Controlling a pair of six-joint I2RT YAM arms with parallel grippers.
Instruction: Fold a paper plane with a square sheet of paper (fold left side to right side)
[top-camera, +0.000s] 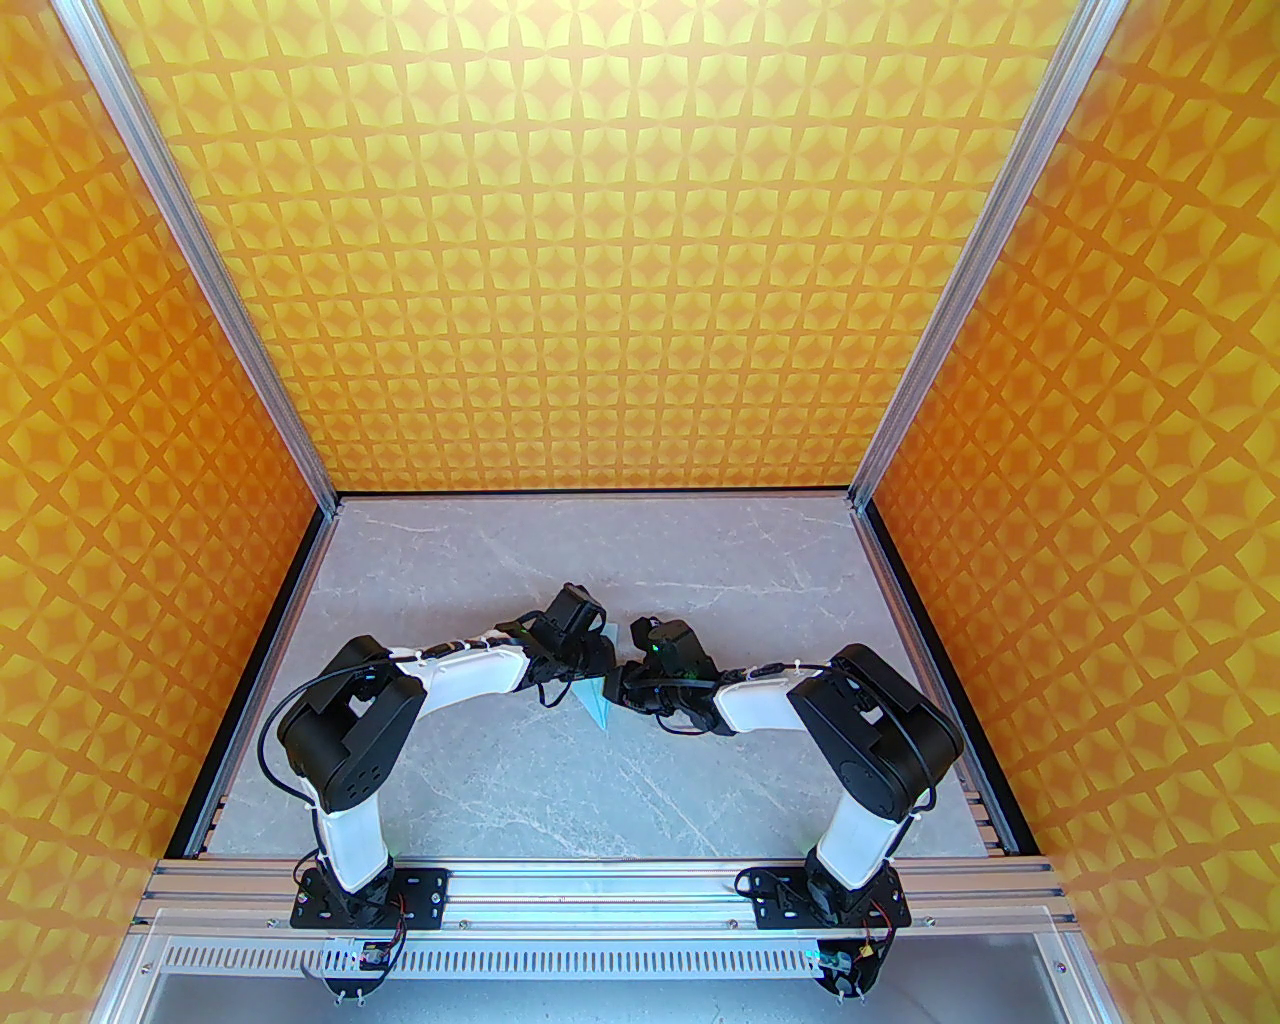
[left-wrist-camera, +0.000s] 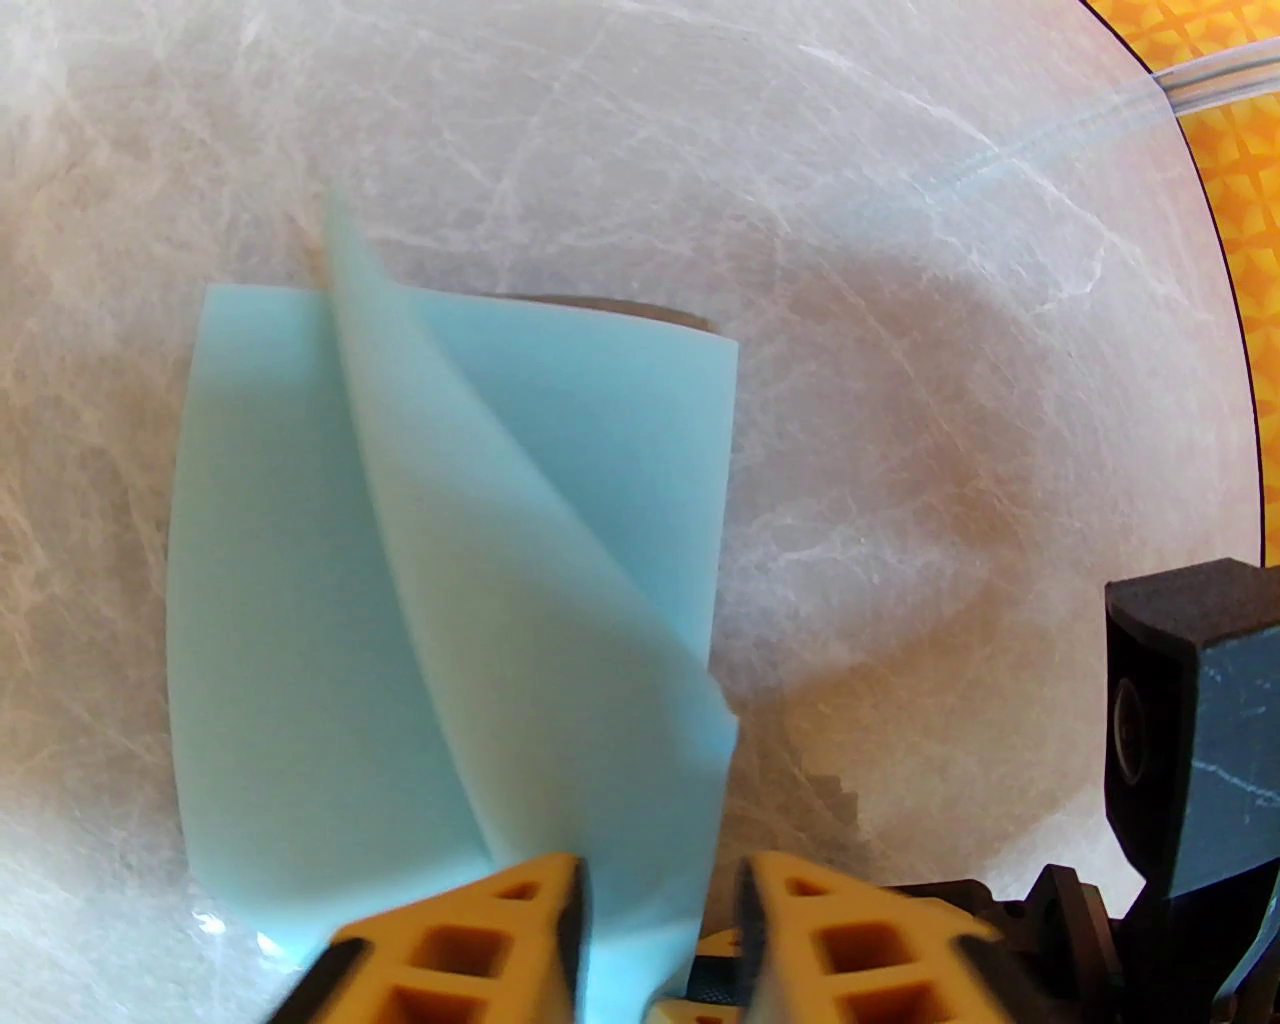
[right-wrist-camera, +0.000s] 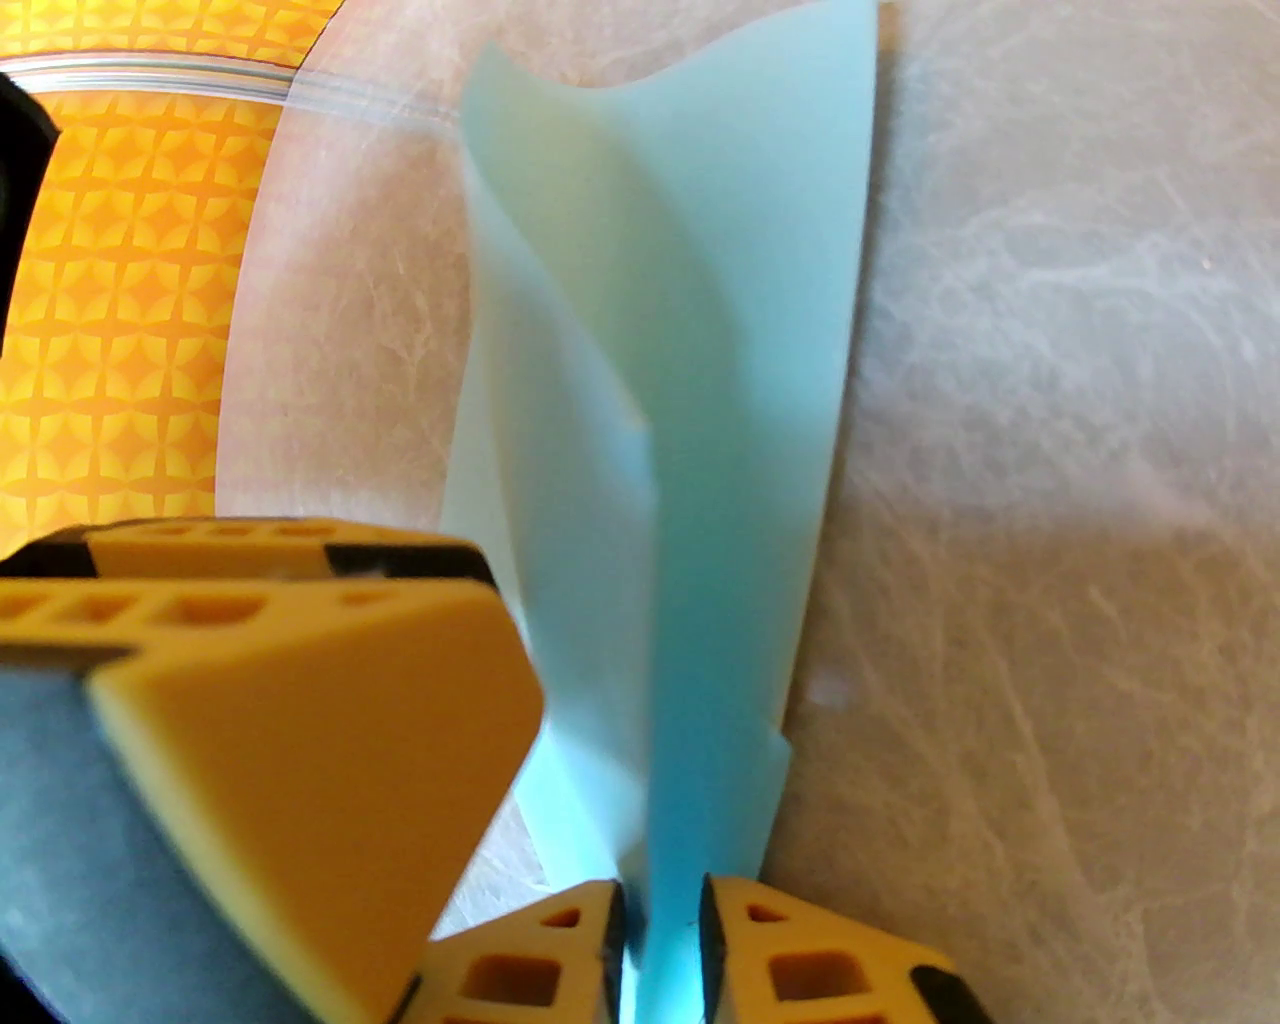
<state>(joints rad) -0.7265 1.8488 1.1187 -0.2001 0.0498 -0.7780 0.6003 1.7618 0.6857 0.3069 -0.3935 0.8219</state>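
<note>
The square sheet of paper: thin and light blue, lying mid-table between the two grippers. Its near tip pokes out below them in the top view.
Arm bases: black plates bolted to the aluminium rail at the near edge, well apart from the sheet and out of its way.
Left gripper: the yellow fingers stand apart. A blurred edge of the sheet runs through the gap, and nothing there looks pinched.
Right gripper: the fingers are narrow around the sheet's tapering end. I cannot tell whether the pads actually press it.
Done so far: the sheet carries long slanted creases. One flap stands up along a crease instead of lying flat, and the layers overlap towards the near end.
Left to do: by my reading, roughly midway. The far end is wide and square-cut, so this is no narrow dart yet. The raised flap wants carrying over from left to right and pressing down.
In the way: the grippers crowd each other. A yellow finger of the left one sits just beside the sheet in the right wrist view. A dark housing of the right arm is near the sheet's right edge.
Table: grey and marble-veined, reaching on past the grippers.
Walls: orange star-patterned panels with aluminium posts, well apart from the work.
</note>
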